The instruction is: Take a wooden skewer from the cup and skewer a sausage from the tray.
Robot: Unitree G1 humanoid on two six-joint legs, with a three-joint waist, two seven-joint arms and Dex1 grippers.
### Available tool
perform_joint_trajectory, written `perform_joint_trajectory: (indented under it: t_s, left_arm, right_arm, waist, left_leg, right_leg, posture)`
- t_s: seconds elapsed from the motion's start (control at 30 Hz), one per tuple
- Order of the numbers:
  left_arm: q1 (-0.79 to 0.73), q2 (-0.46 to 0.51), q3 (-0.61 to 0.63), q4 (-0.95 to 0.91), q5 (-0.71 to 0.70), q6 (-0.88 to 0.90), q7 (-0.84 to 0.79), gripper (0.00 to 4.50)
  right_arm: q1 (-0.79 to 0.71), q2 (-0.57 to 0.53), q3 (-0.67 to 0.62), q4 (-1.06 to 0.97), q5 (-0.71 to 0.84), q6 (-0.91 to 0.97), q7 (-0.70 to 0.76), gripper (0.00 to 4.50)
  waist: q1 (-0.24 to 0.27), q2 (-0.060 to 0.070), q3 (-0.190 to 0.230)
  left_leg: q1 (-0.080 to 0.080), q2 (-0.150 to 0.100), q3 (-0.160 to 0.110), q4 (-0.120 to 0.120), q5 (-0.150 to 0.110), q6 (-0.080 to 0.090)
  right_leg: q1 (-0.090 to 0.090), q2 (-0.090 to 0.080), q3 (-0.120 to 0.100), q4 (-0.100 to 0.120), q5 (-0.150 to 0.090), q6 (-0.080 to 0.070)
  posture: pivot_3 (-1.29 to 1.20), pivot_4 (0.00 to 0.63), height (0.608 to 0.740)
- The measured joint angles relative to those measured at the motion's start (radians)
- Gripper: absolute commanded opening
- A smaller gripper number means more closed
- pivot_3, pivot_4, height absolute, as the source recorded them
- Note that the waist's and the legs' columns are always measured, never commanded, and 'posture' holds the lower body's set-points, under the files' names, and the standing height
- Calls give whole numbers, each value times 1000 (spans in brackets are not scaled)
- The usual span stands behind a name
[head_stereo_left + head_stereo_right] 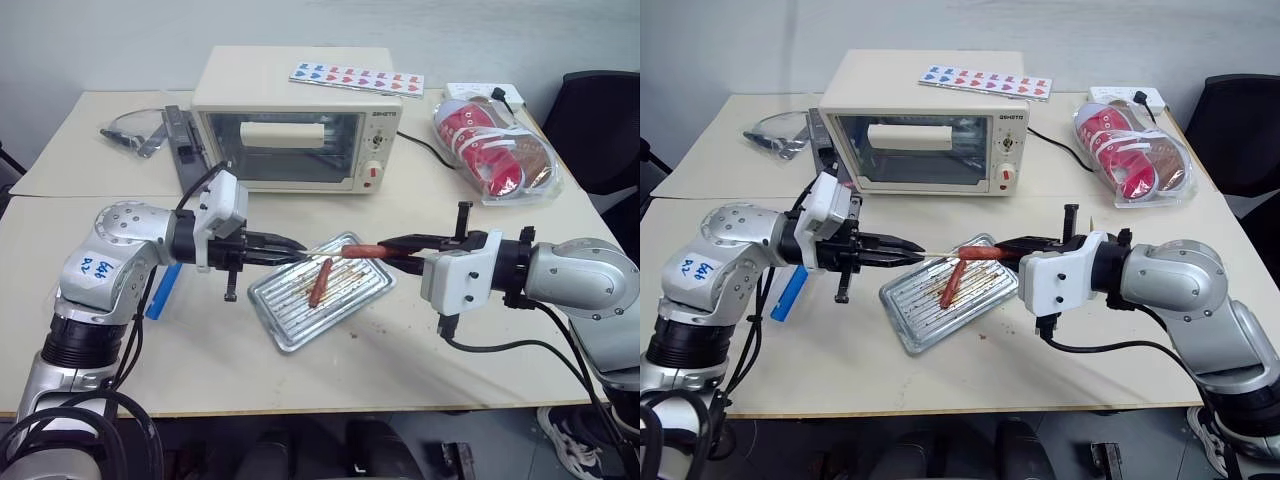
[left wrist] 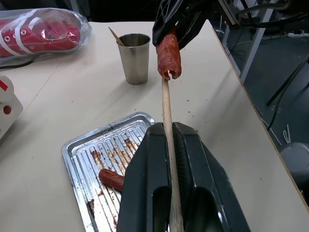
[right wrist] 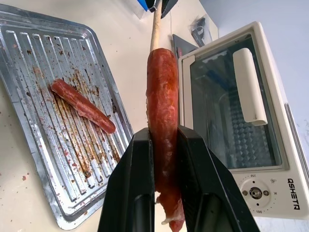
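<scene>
My left pincer (image 2: 171,193) is clamped on the wooden skewer (image 2: 167,116), my right pincer (image 3: 164,140) grips the sausage (image 3: 161,96) end-on. Both are level above the tray (image 1: 345,310), so the point enters lengthwise.

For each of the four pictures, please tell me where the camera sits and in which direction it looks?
Left and right eye views: on the head, looking forward and down at the table; both arms show.
Left wrist view: along the left gripper, shut on the wooden skewer, toward the cup.
Right wrist view: along the right gripper, shut on the sausage, toward the toaster oven.
Both wrist views share the tray, skewer and sausage.
</scene>
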Motion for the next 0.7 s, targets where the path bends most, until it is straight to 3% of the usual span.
perform_joint_trajectory:
  t_s: [0.27,0.7]
  left_arm:
    - [3,46,36,-1,0,-3,-15,0]
    - [3,36,36,-1,0,-3,-4,0]
  right_arm:
    - [12,-2,0,33,-11,-9,0,474]
    - [8,-1,0,39,-11,-19,0,474]
  waist:
    - [1,0,0]
    - [0,0,0]
  left_leg:
    - [0,0,0,0,0,0]
    - [0,0,0,0,0,0]
  right_leg:
    - [0,0,0,0,0,0]
    - [0,0,0,0,0,0]
  posture:
    - [0,150,740]
    - [0,150,740]
